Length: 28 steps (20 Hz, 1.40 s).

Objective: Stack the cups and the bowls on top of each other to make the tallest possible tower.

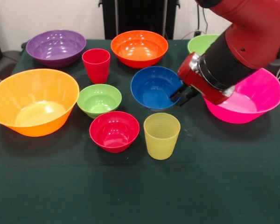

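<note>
A dark green cloth covers the worktop (pixel 224 186), and behind it stands a pale wall with a black upright frame (pixel 140 16) at the middle. Nothing is stacked: 2 cups and 8 bowls are apart, each open side up.

The red and black arm (pixel 242 46) slants down from the upper right, ending in the pincer (pixel 182 95), whose dark tips hang at the right rim of the small blue bowl (pixel 154 87). I cannot tell from here how far, if at all, the pincer is parted, nor whether it touches that rim or has the bowl in its hold.

Just below the pincer, toward me, stands the yellow cup (pixel 161 135), with the small red bowl (pixel 114 131) beside it on the left. The small green bowl (pixel 99 100) sits above that, and the red cup (pixel 96 65) farther back. Along the far edge are the purple bowl (pixel 56 46), the orange bowl (pixel 139 47) and a green bowl (pixel 200 44), the last partly hidden behind the arm. The large orange-yellow bowl (pixel 32 101) fills the left side; the pink bowl (pixel 252 100) lies at the right, right behind the arm's wrist.
</note>
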Tool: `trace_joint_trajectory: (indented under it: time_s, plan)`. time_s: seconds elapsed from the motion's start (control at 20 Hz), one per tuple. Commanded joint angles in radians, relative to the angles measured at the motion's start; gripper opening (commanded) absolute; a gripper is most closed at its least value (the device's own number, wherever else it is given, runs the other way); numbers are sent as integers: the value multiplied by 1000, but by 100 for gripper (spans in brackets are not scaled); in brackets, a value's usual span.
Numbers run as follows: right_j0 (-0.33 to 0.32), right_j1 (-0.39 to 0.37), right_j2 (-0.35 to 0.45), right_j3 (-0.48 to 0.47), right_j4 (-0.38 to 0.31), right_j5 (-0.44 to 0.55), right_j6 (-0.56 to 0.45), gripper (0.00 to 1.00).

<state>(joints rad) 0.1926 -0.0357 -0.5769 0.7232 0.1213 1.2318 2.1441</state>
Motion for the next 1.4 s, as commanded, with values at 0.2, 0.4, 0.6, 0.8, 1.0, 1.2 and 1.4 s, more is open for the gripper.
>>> trace_joint_trajectory:
  time_s: [0.2, 0.4, 0.6, 0.8, 1.0, 1.2, 1.4]
  plan:
    - [-99, 174, -75, -503, 126, 343, 213, 0]
    - [-155, 238, -212, -665, 248, 432, 220, 0]
    - [-198, 260, -363, -727, 399, 491, 211, 0]
    - [-205, 266, -454, -714, 486, 483, 202, 0]
    - [-205, 268, -510, -696, 530, 445, 189, 0]
    - [-187, 289, -515, -661, 547, 345, 206, 0]
    - [-160, 305, -503, -627, 539, 264, 226, 0]
